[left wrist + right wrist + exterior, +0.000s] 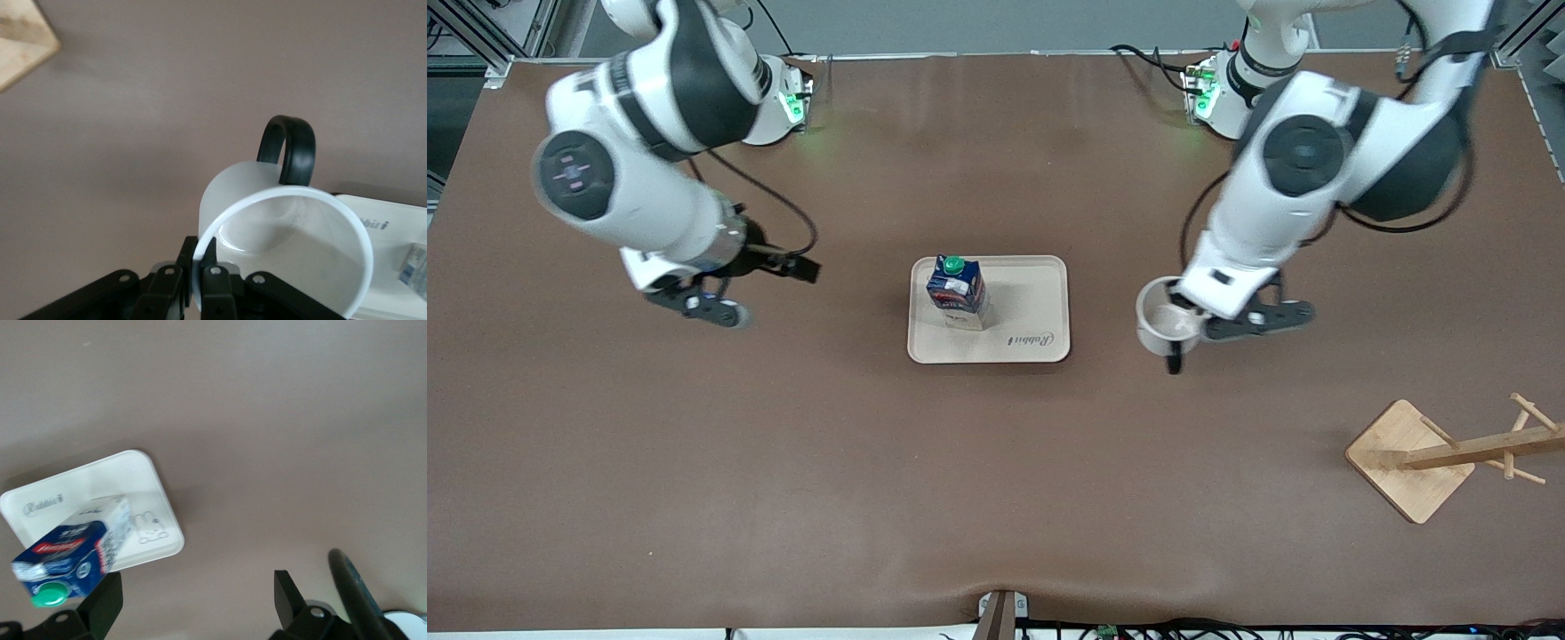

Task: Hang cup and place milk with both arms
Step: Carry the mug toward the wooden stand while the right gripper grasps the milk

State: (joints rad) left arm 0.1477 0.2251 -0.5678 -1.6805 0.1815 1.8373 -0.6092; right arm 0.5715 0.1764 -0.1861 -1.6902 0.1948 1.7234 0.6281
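The white cup (pixel 1163 324) hangs in the air, mouth up, beside the tray toward the left arm's end of the table. My left gripper (pixel 1199 322) is shut on its rim. In the left wrist view the fingers (pixel 215 277) pinch the rim of the cup (pixel 293 247), and its black loop handle (pixel 288 148) points away from them. The dark blue milk (pixel 956 289) with the green cap stands upright on the beige tray (pixel 1032 311). My right gripper (pixel 734 298) is open and empty over bare table toward the right arm's end. It also shows open in the right wrist view (pixel 197 600), with the milk (pixel 70 560) and the tray (pixel 100 487) apart from it.
A wooden cup rack (pixel 1449 453) with pegs and a square base stands nearer the front camera at the left arm's end of the table. A corner of its base (pixel 20 37) shows in the left wrist view. Brown table surface lies all around the tray.
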